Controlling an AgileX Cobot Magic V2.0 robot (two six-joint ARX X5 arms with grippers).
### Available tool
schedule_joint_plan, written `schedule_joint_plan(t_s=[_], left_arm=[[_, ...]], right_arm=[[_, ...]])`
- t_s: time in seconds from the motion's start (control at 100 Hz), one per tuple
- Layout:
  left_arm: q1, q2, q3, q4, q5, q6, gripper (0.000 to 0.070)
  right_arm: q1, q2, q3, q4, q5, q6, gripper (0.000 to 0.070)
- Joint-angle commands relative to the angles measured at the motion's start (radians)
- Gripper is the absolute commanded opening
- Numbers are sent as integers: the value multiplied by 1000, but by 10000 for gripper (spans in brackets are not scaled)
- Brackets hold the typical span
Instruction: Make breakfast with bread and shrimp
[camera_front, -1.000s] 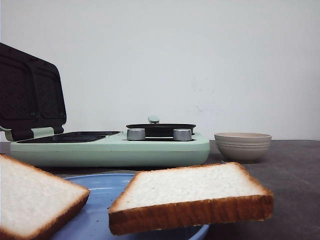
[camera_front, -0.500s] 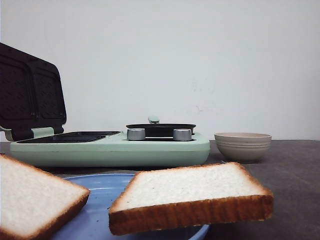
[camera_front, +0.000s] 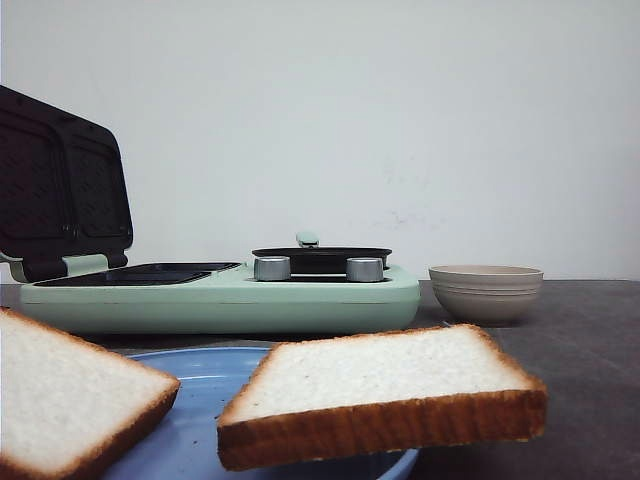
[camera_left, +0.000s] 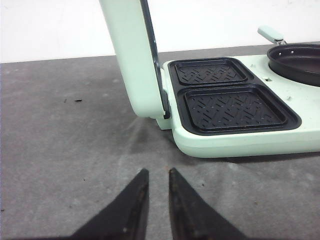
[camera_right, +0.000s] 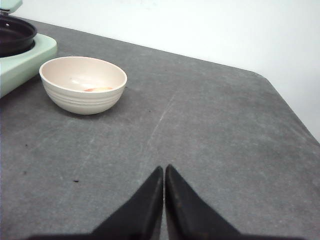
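Observation:
Two slices of bread lie on a blue plate (camera_front: 200, 375) close to the front camera: one (camera_front: 380, 385) in the middle, one (camera_front: 70, 400) at the left edge. The shrimp (camera_right: 98, 89) shows only as a pale pink-orange bit at the bottom of the beige bowl (camera_right: 83, 85). My left gripper (camera_left: 158, 170) hovers over bare grey table beside the sandwich maker (camera_left: 235, 107), its fingers a narrow gap apart and holding nothing. My right gripper (camera_right: 164, 167) is shut and empty, over the table some way from the bowl. Neither gripper appears in the front view.
The mint-green sandwich maker (camera_front: 220, 295) has its lid (camera_front: 60, 190) standing open over two dark ribbed plates (camera_left: 232, 107). A small black pan (camera_front: 320, 258) sits on its right half behind two knobs (camera_front: 272, 268). The beige bowl (camera_front: 485, 292) stands to its right.

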Motion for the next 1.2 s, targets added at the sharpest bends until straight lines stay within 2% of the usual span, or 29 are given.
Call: schedule_joint_plan(t_s=[0.0,0.16,0.41,0.56,0.66,0.76,0.98,1.19], left_arm=[[0,0,-18,-4,0,5,0],[0,0,-18,-4,8,0,0],[0,0,-18,-4,6,-121,0],[0,0,-18,-4,-1,-248,1],[0,0,-13,-5,0,-336,3],[0,0,11,-6,3,-390,3],[0,54,164,-68,2,-415,6],[0,301,401,-182,2,-409,6]], right_arm=[[0,-3,-3,11,-3,37,0],[1,-3,-3,11,-3,65,0],[1,-3,-3,19,-3,210,0],[0,-3,-3,45,2,356,0],[0,-3,-1,48,1,429,0],[1,-3,17,31,-3,472,0],[0,45,157,-57,13,518,0],[0,305,388,-231,31,520,0]])
